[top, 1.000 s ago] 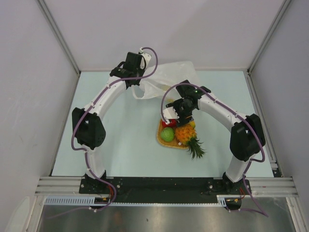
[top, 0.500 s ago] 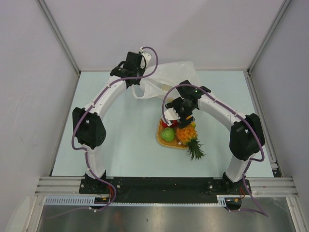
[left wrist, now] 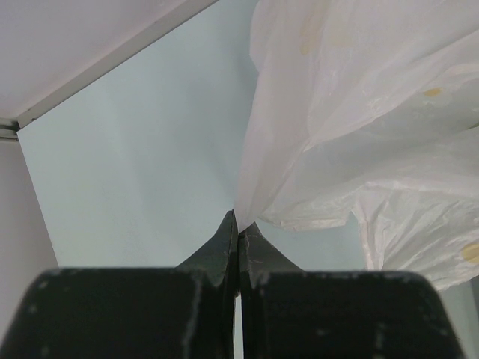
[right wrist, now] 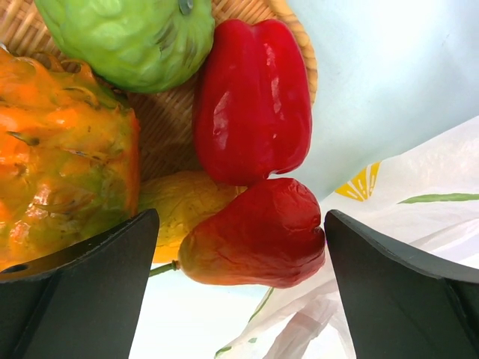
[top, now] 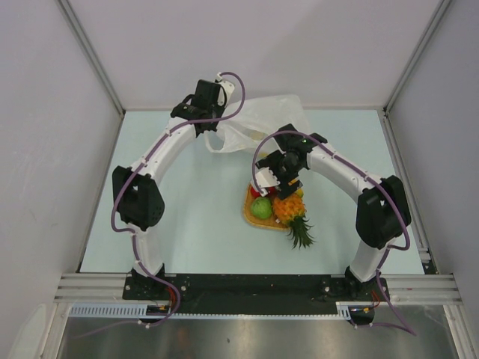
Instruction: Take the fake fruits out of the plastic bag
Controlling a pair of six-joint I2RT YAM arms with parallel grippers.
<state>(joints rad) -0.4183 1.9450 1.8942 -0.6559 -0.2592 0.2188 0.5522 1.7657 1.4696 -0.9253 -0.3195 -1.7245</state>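
Left arm (top: 161, 149) is reached way out to the far side of the bench (top: 194, 202), and the left fingers (left wrist: 224, 243) are pinched tight on a fold of the bag (left wrist: 359, 112) (thin, white, crinkly stuff). The rest of the bag lies slumped along the far edge, between the two arms.

Nearer the middle sits the tray (top: 248, 215) with the fruit piled on it. The apple (top: 260, 209) is on the left, and the pineapple (top: 287, 208) is beside it with its green crown poking off the near rim.

The right fingers (right wrist: 404, 292) hang just above the tray's far end, spread wide and gripping nothing. Between them in the wrist view there's a pepper (right wrist: 254, 97) touching a second red piece (right wrist: 262, 232), with the mango (right wrist: 183, 206) tucked against both. That red piece lies at the rim by a printed corner of the bag, and I can't tell if it's fully on the tray.
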